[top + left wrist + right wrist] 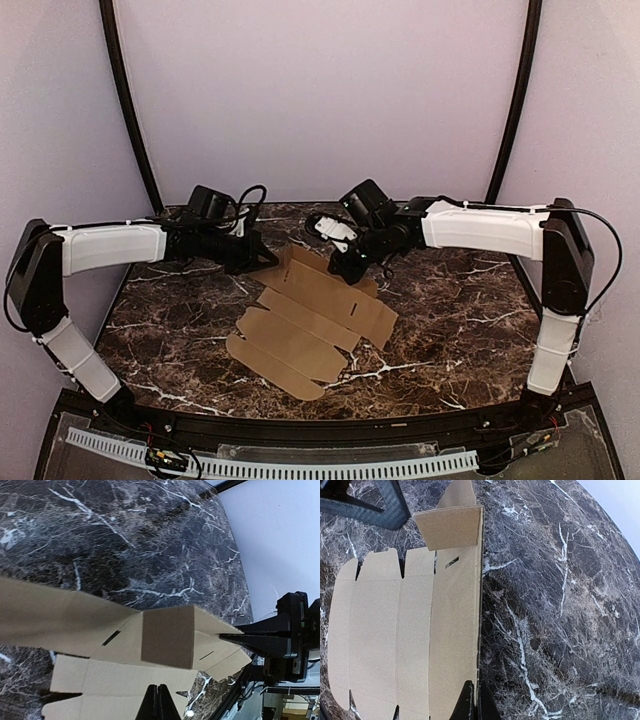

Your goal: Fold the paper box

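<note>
Folding is just starting. The paper box (310, 320) lies mostly flat, with more than one flap (167, 636) up. The left pincer (266, 258) and right pincer (346, 270) are shut tight at its upper end. I cannot tell if they hold it. Next, lift a side.

We note the paper box (300, 325): plain tan-brown throughout, unprinted. One raised flap reads darker brown in the left wrist view.

Table (460, 330): dark brown-black marble pattern with white veins and some rust-brown patches.

Left arm (110, 247) and right arm (485, 228): white shells, black joints.

Left fingers (151, 706) and right fingers (466, 705): matte black.

Walls (320, 90): pale lilac, no pattern.

Two curved poles (125, 100): black.

Strip (300, 468) along the near edge: white, with a regular row of dark slots.
</note>
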You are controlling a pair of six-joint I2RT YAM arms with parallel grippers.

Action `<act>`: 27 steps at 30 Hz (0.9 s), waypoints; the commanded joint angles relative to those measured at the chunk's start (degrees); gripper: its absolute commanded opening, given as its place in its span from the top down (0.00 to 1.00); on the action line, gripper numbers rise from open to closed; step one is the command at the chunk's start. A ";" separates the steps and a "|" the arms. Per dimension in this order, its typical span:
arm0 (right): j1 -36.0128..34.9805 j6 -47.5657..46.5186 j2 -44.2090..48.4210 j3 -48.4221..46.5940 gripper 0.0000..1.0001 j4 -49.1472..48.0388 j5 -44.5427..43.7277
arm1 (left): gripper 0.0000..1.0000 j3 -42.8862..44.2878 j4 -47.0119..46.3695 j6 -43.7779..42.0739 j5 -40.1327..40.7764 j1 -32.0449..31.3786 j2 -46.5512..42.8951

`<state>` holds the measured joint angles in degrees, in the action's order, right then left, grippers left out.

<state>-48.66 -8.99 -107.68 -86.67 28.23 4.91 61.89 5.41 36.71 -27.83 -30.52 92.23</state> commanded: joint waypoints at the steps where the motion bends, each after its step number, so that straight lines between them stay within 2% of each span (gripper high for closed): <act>1: 0.59 -0.44 0.57 1.71 1.00 -1.25 -0.09 | 0.99 -1.55 13.26 -5.26 9.68 0.29 -4.37; 5: 0.59 -0.32 0.55 1.93 1.00 -1.33 0.46 | 0.99 -4.58 15.48 -5.29 13.60 0.29 -5.78; 9: 0.58 -0.36 0.79 2.07 1.00 -1.57 1.57 | 0.99 -6.63 14.85 -5.49 14.91 0.29 -3.53; 16: 0.59 -0.76 2.28 2.92 1.00 -1.92 3.48 | 0.99 -6.25 13.68 -6.16 16.79 0.29 2.83; 27: 0.58 -0.33 4.15 3.84 1.00 -2.98 5.95 | 0.99 -5.97 11.47 -6.70 16.92 0.29 7.50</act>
<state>-48.34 -9.19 -105.32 -83.53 27.38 9.34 56.27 17.52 30.61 -11.05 -30.39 99.15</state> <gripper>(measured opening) 0.005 0.009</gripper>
